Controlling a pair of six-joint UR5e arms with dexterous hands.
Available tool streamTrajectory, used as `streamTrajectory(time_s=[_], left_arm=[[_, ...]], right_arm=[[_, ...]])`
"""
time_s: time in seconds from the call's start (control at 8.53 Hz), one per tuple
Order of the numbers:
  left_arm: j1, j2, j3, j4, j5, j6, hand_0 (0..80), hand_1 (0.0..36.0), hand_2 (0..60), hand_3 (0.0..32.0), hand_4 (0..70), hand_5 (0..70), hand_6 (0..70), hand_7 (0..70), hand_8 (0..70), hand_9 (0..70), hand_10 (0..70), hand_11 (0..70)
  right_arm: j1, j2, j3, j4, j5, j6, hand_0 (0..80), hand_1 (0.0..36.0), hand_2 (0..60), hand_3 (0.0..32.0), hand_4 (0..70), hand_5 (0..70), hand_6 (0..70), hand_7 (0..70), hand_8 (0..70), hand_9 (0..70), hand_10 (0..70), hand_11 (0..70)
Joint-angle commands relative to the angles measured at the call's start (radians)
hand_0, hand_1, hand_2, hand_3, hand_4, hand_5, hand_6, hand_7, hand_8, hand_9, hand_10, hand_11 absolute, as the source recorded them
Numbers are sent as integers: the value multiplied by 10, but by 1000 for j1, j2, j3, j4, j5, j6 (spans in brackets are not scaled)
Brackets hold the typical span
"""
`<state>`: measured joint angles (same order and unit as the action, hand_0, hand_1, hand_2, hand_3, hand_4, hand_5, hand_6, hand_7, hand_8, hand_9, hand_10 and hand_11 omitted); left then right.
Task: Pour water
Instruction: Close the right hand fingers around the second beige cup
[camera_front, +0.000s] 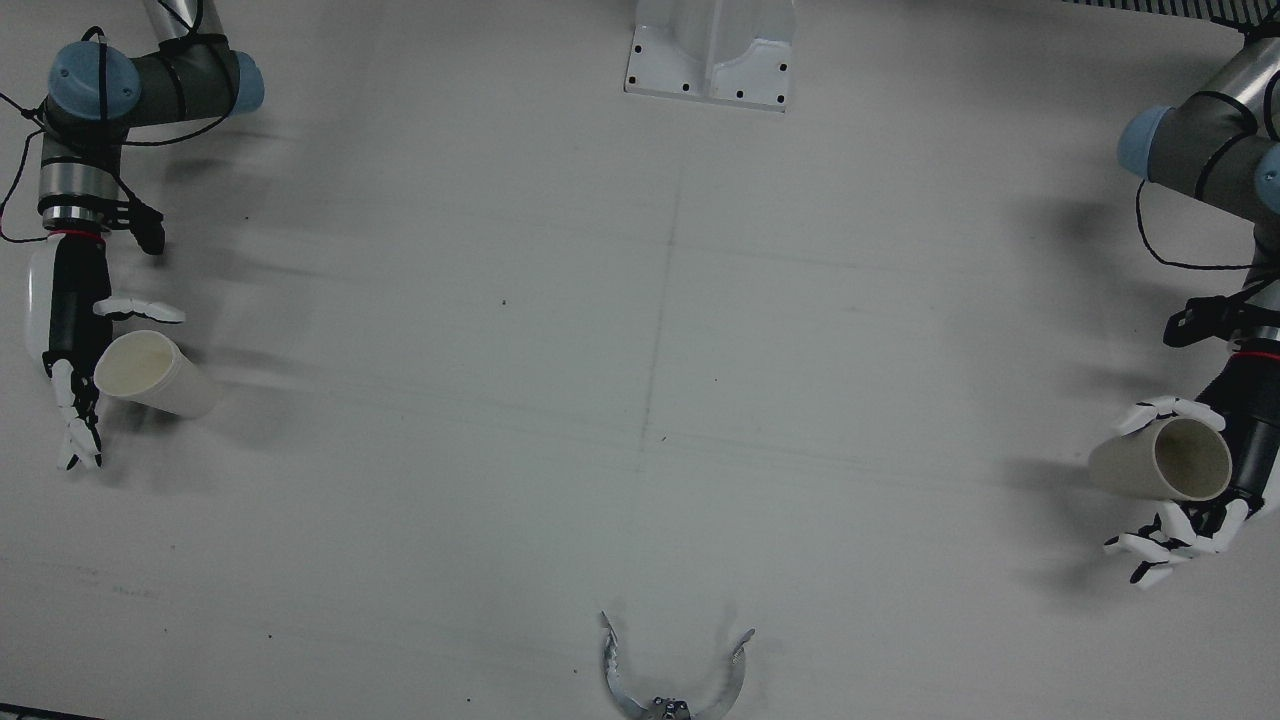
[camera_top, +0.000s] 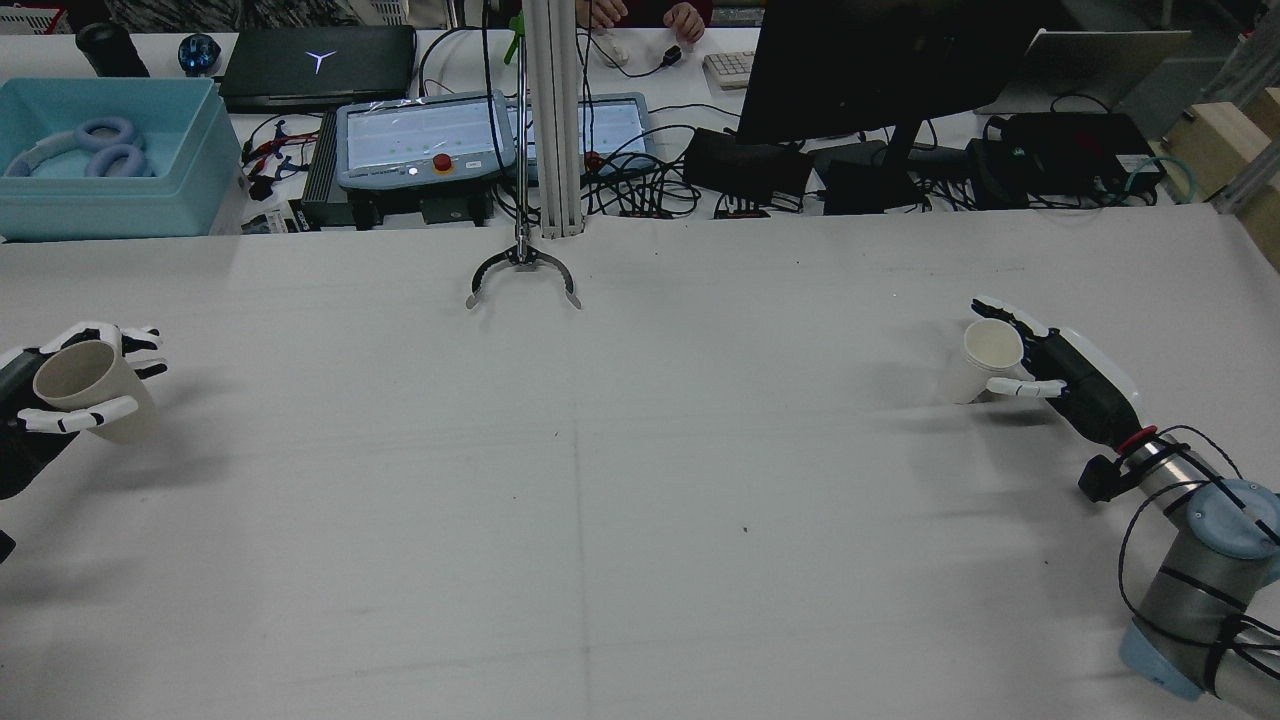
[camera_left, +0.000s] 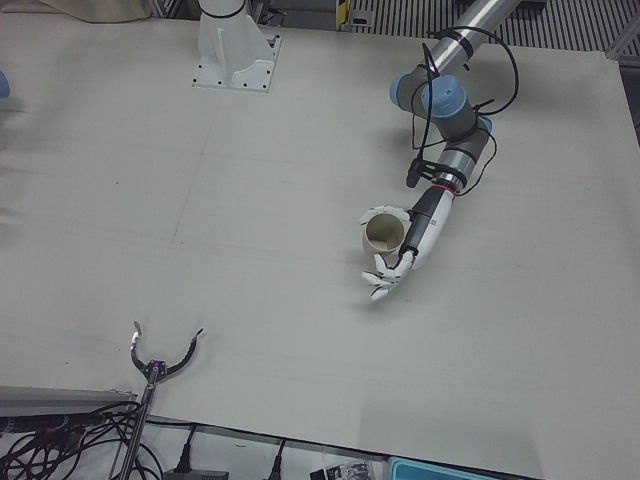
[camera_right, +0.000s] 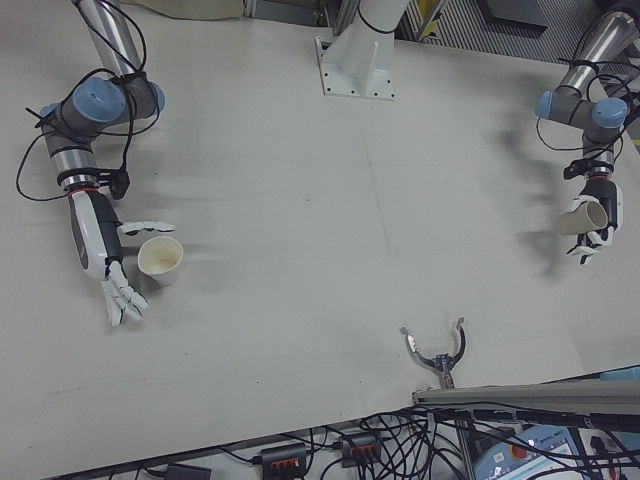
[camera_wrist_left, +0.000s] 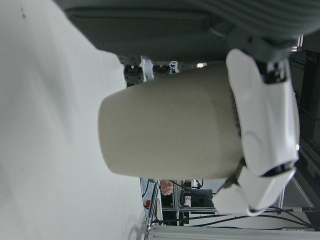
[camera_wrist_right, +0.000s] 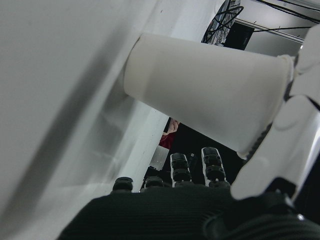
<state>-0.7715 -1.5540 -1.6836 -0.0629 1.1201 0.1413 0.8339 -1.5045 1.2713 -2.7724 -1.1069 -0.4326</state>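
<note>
Overhead front, high rear, two corner, two hand-mounted close views.

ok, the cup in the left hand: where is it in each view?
Front view: far right edge, cup in the left hand.
Rear view: far left edge.
Left-front view: right of centre.
Right-front view: far right edge.
Left hand view: fills the centre.
Right hand view: not in it; that one shows the other cup.
Shared landmark: the metal claw at the operators' table edge.
</note>
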Motion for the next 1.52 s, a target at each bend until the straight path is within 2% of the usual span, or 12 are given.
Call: streamTrajectory(time_s=[0.0,0.23,0.35,0.47,0.59,0.7,1.06,1.17,1.29,1.41], left_arm=[[0,0,4,-2,0,0,517,224,367,0,179,700,159,411,79,162,148,232],[1,0,10,-2,0,0,517,224,366,0,181,700,161,410,81,165,149,234],[0,0,10,-2,0,0,515,223,370,0,179,700,160,408,81,164,150,236],[1,0,12,-3,0,0,514,222,372,0,179,700,161,409,82,165,153,239],[0,0,12,-3,0,0,515,221,367,0,179,700,162,408,82,164,153,239],[1,0,12,-2,0,0,515,220,364,0,179,700,162,408,82,165,155,243],[0,2,9,-3,-2,0,514,220,368,0,184,700,164,408,86,168,160,250],[-2,2,5,-3,0,-2,514,221,368,0,183,700,163,405,84,166,159,249],[-2,6,2,-3,-2,-2,514,221,368,0,183,700,163,405,84,166,160,250],[-2,18,-5,-5,-2,-2,514,221,368,0,183,700,163,405,84,166,160,250]], right_arm=[[-2,10,17,-6,1,0,441,102,133,72,88,140,62,140,8,14,6,17],[-2,21,17,-10,-2,-5,445,103,136,84,93,148,67,151,10,16,5,15],[-4,30,17,-12,-4,-6,448,104,137,80,101,156,75,169,15,20,4,14],[-6,32,17,-13,-4,-8,462,115,137,12,136,202,125,251,39,50,15,32],[-12,32,13,-15,-4,-9,476,128,143,0,174,260,177,328,73,97,44,74],[-16,32,8,-15,-5,-9,503,163,170,0,221,322,220,370,114,153,71,117],[-21,32,13,-19,-4,-8,494,149,164,0,234,336,244,383,122,170,76,122],[-19,32,16,-21,-4,-6,496,155,198,0,243,404,302,460,155,234,103,163],[-16,32,22,-21,-4,-6,493,144,203,0,250,485,361,539,204,312,138,211],[-13,32,29,-35,-4,-5,493,144,203,0,250,485,361,539,204,312,138,211]])
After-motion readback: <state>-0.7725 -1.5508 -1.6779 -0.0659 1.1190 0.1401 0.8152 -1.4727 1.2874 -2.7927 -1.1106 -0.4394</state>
